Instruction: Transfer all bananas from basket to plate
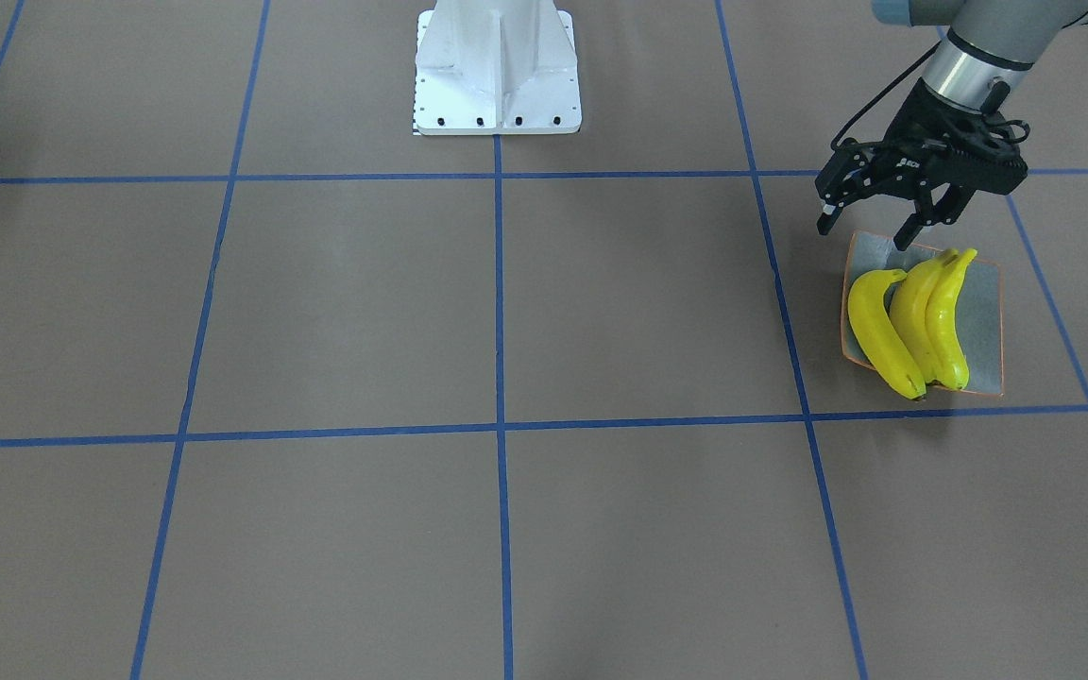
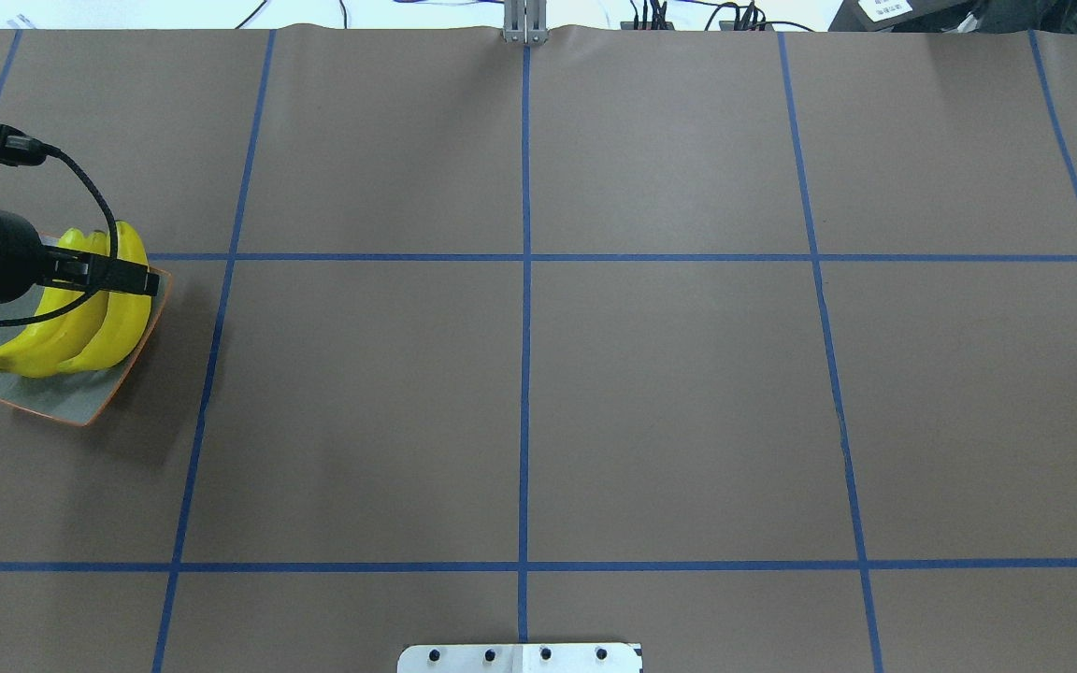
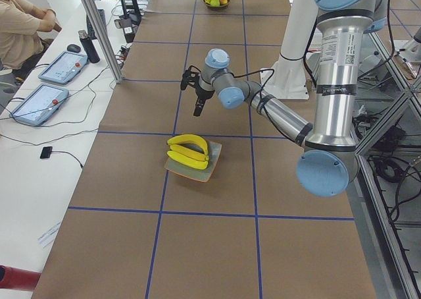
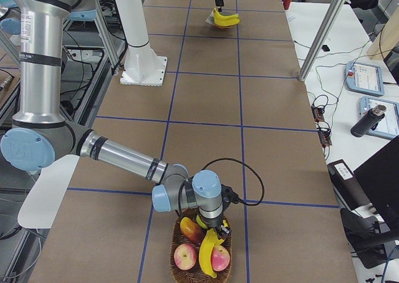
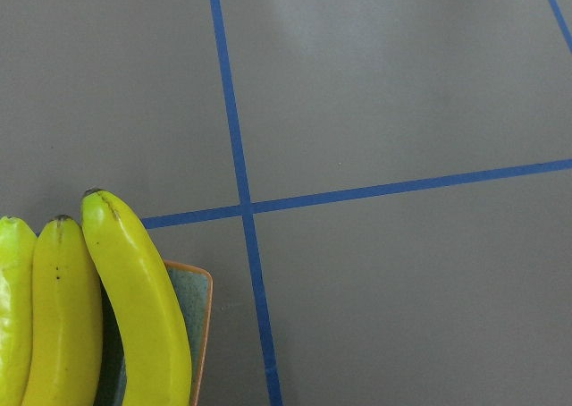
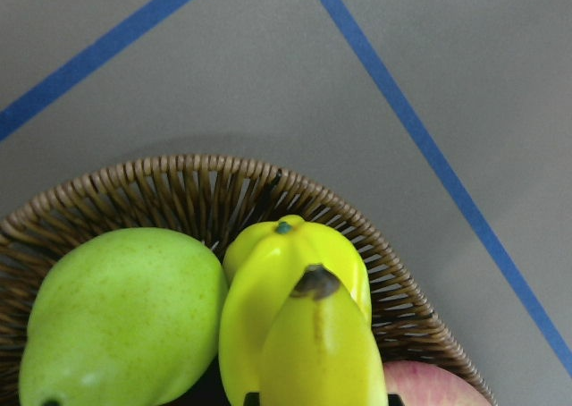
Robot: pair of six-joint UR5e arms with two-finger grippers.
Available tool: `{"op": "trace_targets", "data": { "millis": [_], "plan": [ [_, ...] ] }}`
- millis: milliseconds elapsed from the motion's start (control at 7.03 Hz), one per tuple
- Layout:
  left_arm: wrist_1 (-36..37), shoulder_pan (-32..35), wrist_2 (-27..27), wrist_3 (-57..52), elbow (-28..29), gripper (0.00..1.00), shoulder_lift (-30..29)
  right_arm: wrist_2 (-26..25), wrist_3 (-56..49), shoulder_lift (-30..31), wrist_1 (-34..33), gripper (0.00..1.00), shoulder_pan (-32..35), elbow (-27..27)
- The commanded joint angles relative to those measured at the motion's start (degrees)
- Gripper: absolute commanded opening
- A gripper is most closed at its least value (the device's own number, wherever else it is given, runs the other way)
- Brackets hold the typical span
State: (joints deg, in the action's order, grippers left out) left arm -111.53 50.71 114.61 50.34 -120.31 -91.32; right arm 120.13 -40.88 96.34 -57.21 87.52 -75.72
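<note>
— What did you have on screen?

— Three bananas (image 1: 912, 321) lay side by side on the plate (image 1: 983, 326), and my left gripper (image 1: 865, 233) hung spread and empty above its edge. The fourth banana (image 4: 209, 252) sat in the basket (image 4: 177, 267) under my right gripper (image 4: 212, 225); I couldn't tell how its jaws stood.

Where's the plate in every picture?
Front-facing: the plate sits right of middle.
Overhead: plate at left edge.
Exterior left: plate in the centre.
Exterior right: plate tiny, top.
Left wrist: plate bottom-left corner.
Right wrist: not there.
Landmark: bananas on it.
</note>
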Motion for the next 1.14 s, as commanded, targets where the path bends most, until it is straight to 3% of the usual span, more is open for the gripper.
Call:
{"op": "trace_targets", "data": {
  "millis": [0, 427, 569, 996],
  "plan": [
    [0.0, 0.0, 0.0, 0.0, 0.2, 1.00, 0.0, -0.1, -1.6, 0.0, -3.1, 0.00, 3.9, -2.3],
    [-0.1, -0.1, 0.1, 0.1, -0.3, 1.00, 0.0, -1.0, -6.7, -0.8, -24.0, 0.00, 8.5, -17.1],
    [-0.2, 0.0, 0.1, 0.4, -0.4, 1.00, 0.0, -0.8, -5.9, -3.0, -29.6, 0.00, 8.5, -19.7],
    [-0.2, -0.1, 0.3, 0.7, -0.9, 1.00, -0.1, 3.9, 7.0, -10.8, -34.5, 0.00, 7.4, -20.8]
  ]
}}
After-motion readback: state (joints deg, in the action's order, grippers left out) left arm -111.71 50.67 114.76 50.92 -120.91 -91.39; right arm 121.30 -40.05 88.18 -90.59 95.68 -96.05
